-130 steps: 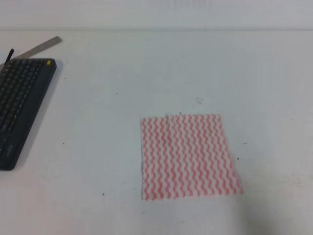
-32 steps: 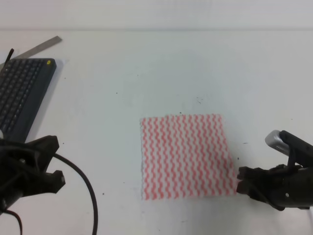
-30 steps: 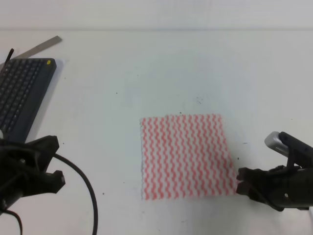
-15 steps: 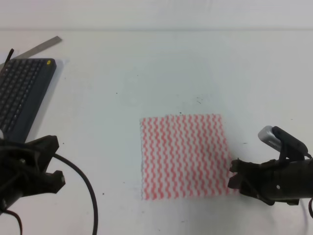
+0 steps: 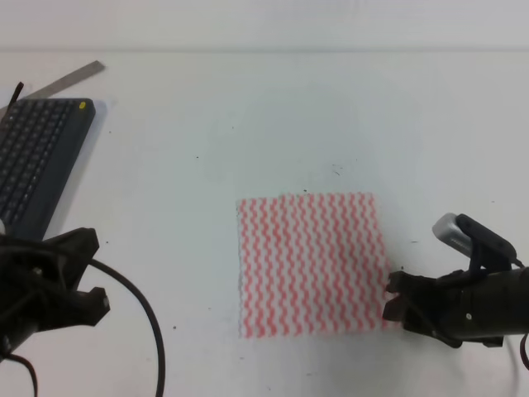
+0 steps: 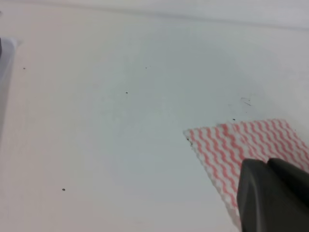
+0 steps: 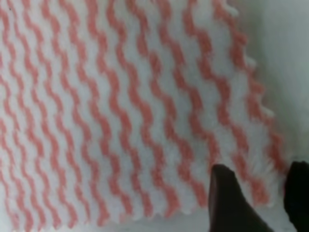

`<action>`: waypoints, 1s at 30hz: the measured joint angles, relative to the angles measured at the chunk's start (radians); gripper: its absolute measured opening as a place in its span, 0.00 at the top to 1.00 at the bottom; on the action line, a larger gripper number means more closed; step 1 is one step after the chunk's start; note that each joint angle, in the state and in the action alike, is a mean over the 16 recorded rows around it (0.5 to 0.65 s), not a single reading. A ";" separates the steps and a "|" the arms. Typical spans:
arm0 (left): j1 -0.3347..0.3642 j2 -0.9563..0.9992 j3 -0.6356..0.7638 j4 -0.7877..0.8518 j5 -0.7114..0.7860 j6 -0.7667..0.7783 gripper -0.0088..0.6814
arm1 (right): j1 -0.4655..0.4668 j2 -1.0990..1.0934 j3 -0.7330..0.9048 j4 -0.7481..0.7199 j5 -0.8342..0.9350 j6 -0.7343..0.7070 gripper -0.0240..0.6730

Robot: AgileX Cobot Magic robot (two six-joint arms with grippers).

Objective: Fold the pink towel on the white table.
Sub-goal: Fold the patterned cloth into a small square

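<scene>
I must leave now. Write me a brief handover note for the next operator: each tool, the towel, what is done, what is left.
Right tool: open, its fingertips straddle the near right corner of the thin pink-and-white zigzag-striped cloth towel; nothing gripped yet.
Left tool: off to the left, apart from the towel; whether it is open is unclear.
Towel: flat and unfolded on the plain white table.
Done: approach only.
Left: grasp the corner, then fold.

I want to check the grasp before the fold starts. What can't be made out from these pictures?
- High view: whether the right gripper has pinched the pink towel; its dark body hides the near right corner.
- Right wrist view: the fingertips straddle the corner, but the bottom edge cuts them off.
- Left wrist view: a dark blurred finger covers part of the towel.
- High view: the left gripper is partly cut off by the left edge.
</scene>
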State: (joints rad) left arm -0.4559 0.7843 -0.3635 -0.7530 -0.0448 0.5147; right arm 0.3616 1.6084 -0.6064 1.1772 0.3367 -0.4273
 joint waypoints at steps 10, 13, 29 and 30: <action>0.000 -0.002 0.000 0.001 -0.003 0.000 0.99 | 0.000 0.033 -0.034 -0.005 0.027 0.000 0.93; 0.000 -0.002 0.000 0.001 -0.003 0.000 0.99 | 0.000 0.041 -0.040 -0.009 0.033 0.000 0.94; 0.000 -0.002 -0.013 0.007 0.029 0.055 0.99 | 0.000 0.028 -0.040 -0.008 0.027 -0.029 0.96; 0.000 -0.002 -0.018 0.008 0.038 0.071 0.99 | 0.000 0.023 -0.040 -0.006 0.027 -0.033 0.96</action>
State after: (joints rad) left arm -0.4561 0.7827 -0.3815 -0.7453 -0.0070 0.5857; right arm 0.3614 1.6317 -0.6460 1.1715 0.3641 -0.4602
